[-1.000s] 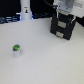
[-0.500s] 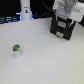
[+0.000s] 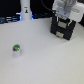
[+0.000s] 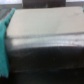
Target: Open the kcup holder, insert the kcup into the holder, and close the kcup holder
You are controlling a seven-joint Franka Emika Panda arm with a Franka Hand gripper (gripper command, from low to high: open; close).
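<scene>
Since the earlier frame your hand (image 3: 62,19) is barely shifting, hovering at the kcup holder (image 3: 63,29); its grip state is not showing. The kcup (image 3: 16,49) is sitting well apart on the bench (image 3: 45,60).

A lab-style test bench is suggested: a plain white tabletop (image 3: 45,60) is set with few props, and a dark backdrop (image 3: 10,7) is seen behind.
</scene>
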